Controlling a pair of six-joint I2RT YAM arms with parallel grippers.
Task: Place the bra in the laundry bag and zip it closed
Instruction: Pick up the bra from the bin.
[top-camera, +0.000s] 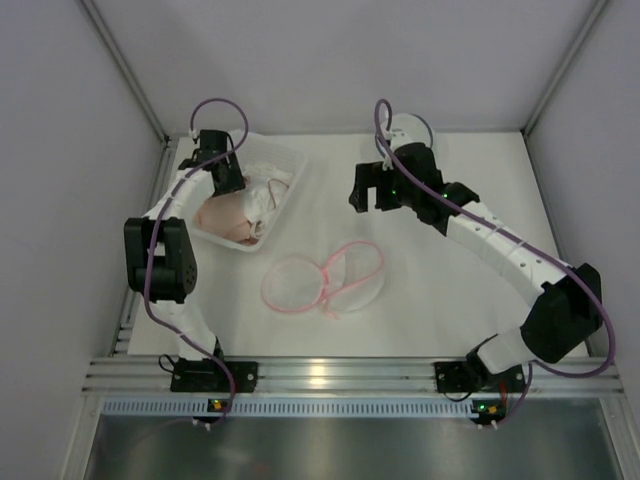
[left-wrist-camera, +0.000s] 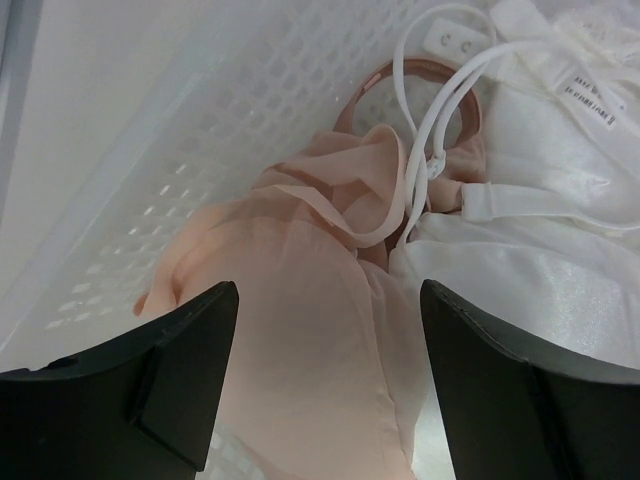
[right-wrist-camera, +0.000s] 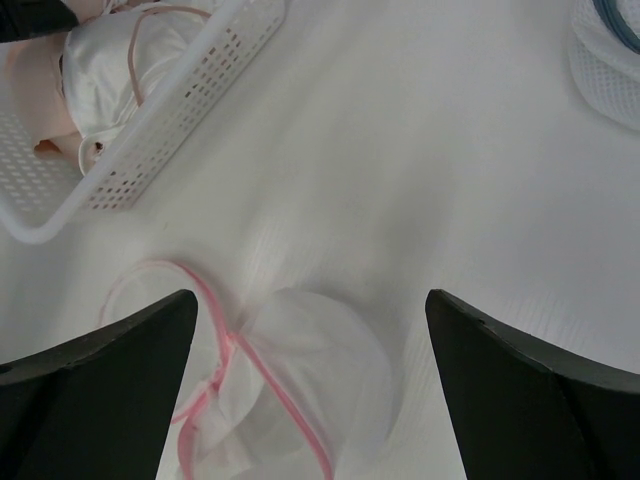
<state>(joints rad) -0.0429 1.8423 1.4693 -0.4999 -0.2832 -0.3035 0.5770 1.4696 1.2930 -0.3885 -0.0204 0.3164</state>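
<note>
The peach fabric bra (left-wrist-camera: 300, 250) lies in the white perforated plastic basket (top-camera: 288, 160) at the far-left corner of the table (top-camera: 450, 290), directly beneath the left gripper (left-wrist-camera: 328, 295), whose jaws gape wide, holding nothing. The right gripper (top-camera: 366, 192), equally wide and empty, hovers farther off.

Saw left arm (top-camera: 165, 255) folded sharply at elbow, forearm reaching forward along my left side. Left gripper (top-camera: 228, 180) pointed down, fingers (left-wrist-camera: 180, 380) spread wide, clamped on nothing. Right arm (top-camera: 500, 245) ran in long diagonal from base at near right toward middle, elbow bulging out to right, remaining links nearly straight. Right gripper (top-camera: 372, 195) hung at far end, angled downward, both its fingers at full spread, nothing pinched between them. I noted two grippers well apart, each on own side.
</note>
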